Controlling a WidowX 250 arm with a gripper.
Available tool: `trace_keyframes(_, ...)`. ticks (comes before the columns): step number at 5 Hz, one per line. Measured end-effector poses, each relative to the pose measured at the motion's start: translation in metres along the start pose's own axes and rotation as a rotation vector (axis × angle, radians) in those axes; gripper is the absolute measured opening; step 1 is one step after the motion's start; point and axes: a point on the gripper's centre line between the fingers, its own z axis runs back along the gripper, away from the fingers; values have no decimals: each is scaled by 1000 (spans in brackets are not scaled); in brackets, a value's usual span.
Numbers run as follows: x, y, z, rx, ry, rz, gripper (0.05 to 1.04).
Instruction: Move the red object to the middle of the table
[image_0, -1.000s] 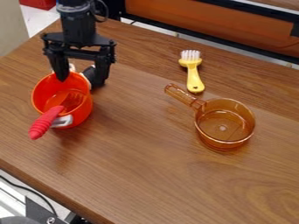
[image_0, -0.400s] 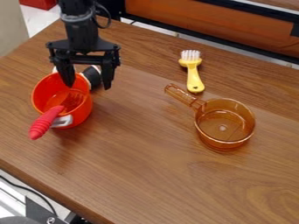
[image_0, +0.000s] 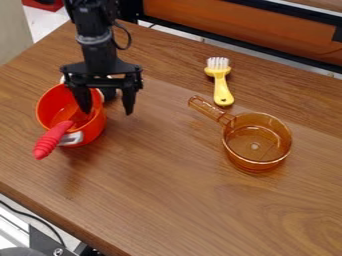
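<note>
1. My gripper (image_0: 108, 111) hangs over the red pot (image_0: 95, 131) with its two black fingers spread apart, holding nothing: one reaches down into the mouth, the other points down outside, on the side facing the amber pan.
2. The red pot is what I take as the task's object: round, smooth-walled and tilted towards my camera, with a grey tab (image_0: 71, 138) on its near side.
3. Inside the red pot lies one end of a red-handled utensil (image_0: 49, 142). Its tapered handle, ribbed towards the tip, leans out over the near rim beside the tab.
4. Just behind the red pot I see a black and white thing (image_0: 109, 94), partly hidden by the gripper; I can't tell what it is.
5. Well to the right of the red pot stands the amber pan (image_0: 256, 158), round and see-through, its handle angled back and leftwards.
6. Farther back and right of the red pot lies a yellow brush (image_0: 222, 90), white bristles away from me, a hole near its handle end.
7. Under the red pot is the wood-grained table (image_0: 153, 210).
</note>
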Motion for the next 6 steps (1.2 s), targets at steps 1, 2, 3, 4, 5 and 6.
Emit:
trace_keyframes(1, 0, -3, -5, -24, -17, 33, 692)
trace_keyframes(2, 2, -5, -5, -27, -38, 53, 405)
trace_keyframes(3, 3, -8, -12, -10, -37, 51, 184)
trace_keyframes(4, 3, -8, -16, 10, -36, 50, 71)
trace_keyframes(5, 0, -4, -16, 87, 96, 93, 58)
trace_keyframes(6, -4, 2, -5, 137, 169, 116, 58)
